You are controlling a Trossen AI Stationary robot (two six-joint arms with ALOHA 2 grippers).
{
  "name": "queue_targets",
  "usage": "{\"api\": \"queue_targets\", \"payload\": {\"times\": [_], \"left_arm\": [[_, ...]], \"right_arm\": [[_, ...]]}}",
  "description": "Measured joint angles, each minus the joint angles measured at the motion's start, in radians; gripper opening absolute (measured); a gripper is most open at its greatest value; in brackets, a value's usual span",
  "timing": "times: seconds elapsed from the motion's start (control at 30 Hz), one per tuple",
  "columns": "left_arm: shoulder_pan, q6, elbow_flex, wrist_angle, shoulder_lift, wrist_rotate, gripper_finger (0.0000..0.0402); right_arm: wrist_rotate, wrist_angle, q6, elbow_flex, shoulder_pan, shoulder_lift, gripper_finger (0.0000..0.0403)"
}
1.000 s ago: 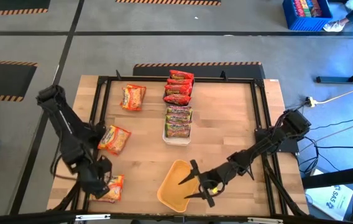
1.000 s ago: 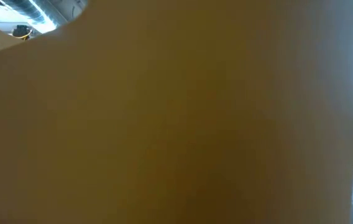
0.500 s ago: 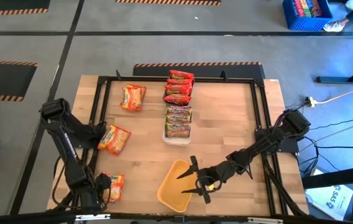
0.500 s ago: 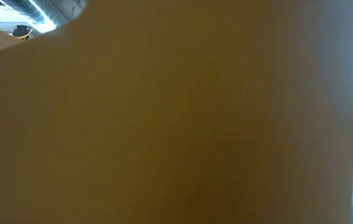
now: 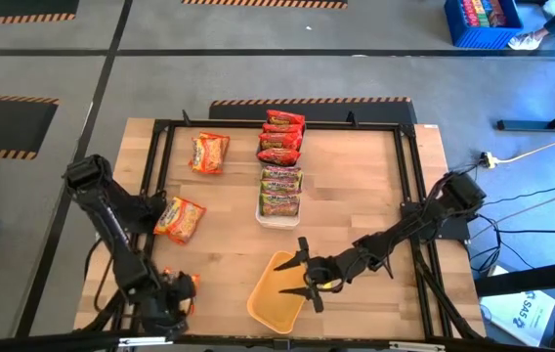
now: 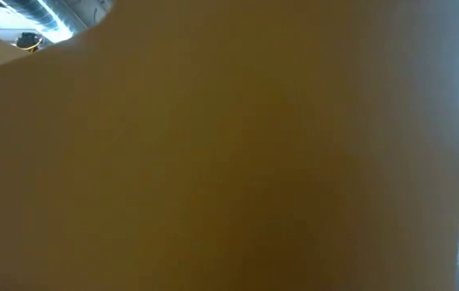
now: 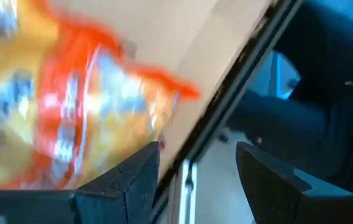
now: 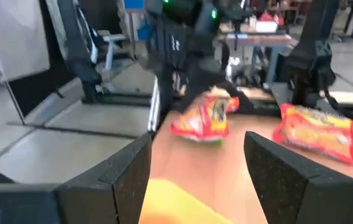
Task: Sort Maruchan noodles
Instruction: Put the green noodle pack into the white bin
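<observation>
Noodle packets: one (image 5: 182,285) at the table's (image 5: 356,186) near-left corner, close to the frame rail; two more (image 5: 180,218) (image 5: 209,153) lie apart on the left half; the rest fill the white tray (image 5: 279,217) at centre. Left gripper (image 5: 168,298) is over the corner packet, fingers parted, grip not confirmed. Right gripper (image 5: 304,276), fingers parted and empty, hovers over the yellow tray's (image 5: 273,298) rim. That tray blocks the low view.

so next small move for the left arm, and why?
Probably close the left tool on the orange-yellow crinkly ramen packet at the table's near left corner. Its fingers stand open at the packet's edge and it isn't gripped yet. The right tool hovers open over the orange-yellow plastic tray, which holds no packet yet.
</observation>
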Motion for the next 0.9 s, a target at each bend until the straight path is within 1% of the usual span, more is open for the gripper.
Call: {"api": "queue_targets", "payload": {"times": [0.13,0.27,0.37,0.43,0.5,0.53,0.6,0.7,0.8,0.87,0.9], "left_arm": [[0.063,0.126,0.0,0.0,0.0,-0.079,0.0207],[0.142,0.25,0.0,0.001,0.0,-0.093,0.0207],[0.198,0.337,0.0,0.003,-0.002,-0.069,0.0207],[0.224,0.354,0.0,0.004,-0.012,0.015,0.0207],[0.221,0.318,0.0,0.023,-0.024,0.114,0.0207],[0.204,0.306,0.0,0.037,-0.032,0.146,0.0207],[0.158,0.258,0.0,0.041,-0.062,0.177,0.0208],[0.091,0.089,0.0,0.005,-0.094,0.237,0.0208],[0.022,-0.121,0.0,0.002,-0.097,0.263,0.0208],[-0.024,-0.222,0.0,-0.004,-0.085,0.277,0.0208],[-0.04,-0.248,0.0,-0.009,-0.072,0.28,0.0208]], "right_arm": [[0.002,-0.005,0.021,0.0,0.002,0.033,0.0239],[0.001,-0.001,0.087,0.0,0.002,0.079,0.0239],[0.0,0.021,0.107,-0.001,0.002,0.117,0.0239],[-0.01,0.029,0.121,-0.001,0.002,0.12,0.0239],[-0.016,0.025,0.121,-0.001,0.003,0.118,0.0239],[-0.017,0.018,0.121,-0.001,0.003,0.118,0.0239],[-0.017,0.024,0.117,-0.001,0.003,0.118,0.0239],[-0.017,0.026,0.106,-0.001,0.003,0.118,0.0239],[-0.017,-0.017,0.103,-0.001,0.006,0.118,0.0239],[-0.017,-0.039,0.103,-0.001,0.01,0.118,0.0239],[-0.017,-0.042,0.104,-0.001,0.009,0.118,0.0239]]}}
